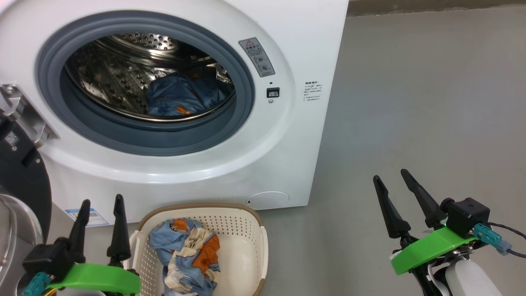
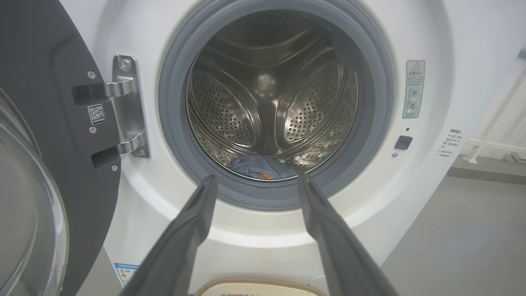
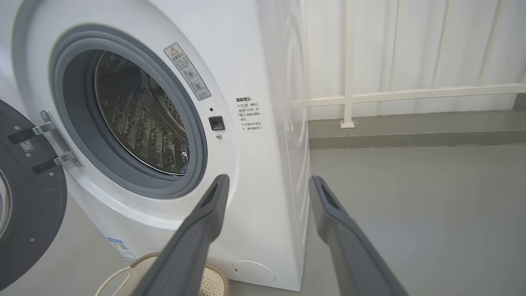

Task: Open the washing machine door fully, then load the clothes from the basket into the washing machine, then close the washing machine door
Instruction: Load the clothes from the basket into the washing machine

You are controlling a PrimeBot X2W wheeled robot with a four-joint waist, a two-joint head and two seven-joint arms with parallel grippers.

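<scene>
Both pincers stand spread, with nothing between their fingers. The left pincer point(image 1: 102, 199) hovers low. The basket point(image 1: 246, 230) sits on the floor point(image 1: 411, 102) just to this pincer's right, its near edge close beside the right-hand finger. The clothes point(image 1: 187, 250), a crumpled heap of blue, cream and orange, lie in the half of the basket nearer this pincer. Ahead of its tips is the washing machine point(image 1: 296, 49), its mouth uncovered. In the left wrist view the two fingers frame the lower lip of the grey ring point(image 2: 263, 197). A blue bundle point(image 2: 261, 167) lies at the bottom of the drum point(image 2: 267, 82), beyond and between the fingers; whether it is one piece or several is hard to say. The washing machine door point(image 1: 24, 181) hangs swung out to this pincer's left on its steel hinge point(image 2: 127, 107). The right pincer point(image 1: 390, 174) is well apart from the basket, which lies off to its left. The machine's front right corner stands ahead and to the left of its tips.
</scene>
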